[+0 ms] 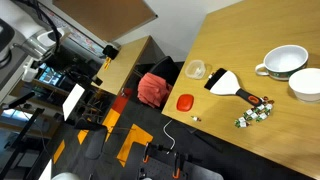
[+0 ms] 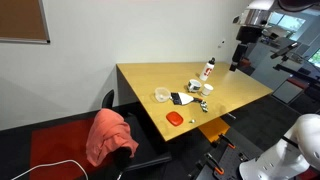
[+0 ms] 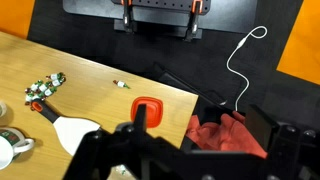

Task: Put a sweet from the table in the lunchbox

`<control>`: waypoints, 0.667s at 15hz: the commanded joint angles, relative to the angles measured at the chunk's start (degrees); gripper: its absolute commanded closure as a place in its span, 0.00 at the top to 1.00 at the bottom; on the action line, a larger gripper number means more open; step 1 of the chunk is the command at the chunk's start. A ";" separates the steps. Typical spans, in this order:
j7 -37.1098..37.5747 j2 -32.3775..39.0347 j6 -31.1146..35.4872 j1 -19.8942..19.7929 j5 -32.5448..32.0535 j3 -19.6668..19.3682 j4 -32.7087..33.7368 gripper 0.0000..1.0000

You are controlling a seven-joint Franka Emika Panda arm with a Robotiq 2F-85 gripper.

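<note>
The Robotiq gripper (image 2: 240,56) hangs high at the upper right of an exterior view, above the far end of the wooden table (image 2: 235,92) and well apart from everything on it. From that view its jaws are too small to read. In the wrist view only dark, blurred parts of it fill the bottom of the frame, so I cannot tell whether it is wide or narrow; nothing is seen held in it.

The sweet (image 3: 121,86), a tiny pale speck, lies alone on the bare wood in the upper middle of the wrist view, near the table's edge, between the bunch of green-and-white wrapped sweets (image 3: 45,86) at the left and the flat red oval object (image 3: 149,106) lower right of it. In an exterior view the same speck sits just below the red oval, close to the table's near edge.

The lunchbox (image 1: 196,69), a translucent tub, stands near the table corner in the middle of an exterior view, above the red oval and just left of the white spatula (image 1: 224,81), whose dark handle runs down and right toward the wrapped sweets. Two white bowls (image 1: 285,62) sit at the right edge of that frame. A white bottle with a black cap (image 2: 208,68) stands upright toward the table's far side. A red cloth (image 2: 110,135) is draped over a chair at the lower left, off the table
</note>
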 commanded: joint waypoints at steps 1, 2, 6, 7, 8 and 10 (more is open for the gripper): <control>-0.08 0.05 -0.09 -0.29 0.09 0.24 0.10 1.00; -0.08 0.05 -0.09 -0.29 0.09 0.24 0.10 1.00; -0.08 0.05 -0.09 -0.29 0.09 0.24 0.10 1.00; 1.01 0.14 0.62 -0.64 -0.37 0.44 -0.10 1.00; 2.50 0.14 1.89 -1.19 -1.21 0.65 -0.55 1.00; 5.17 0.25 4.01 -2.26 -2.26 0.56 -1.41 1.00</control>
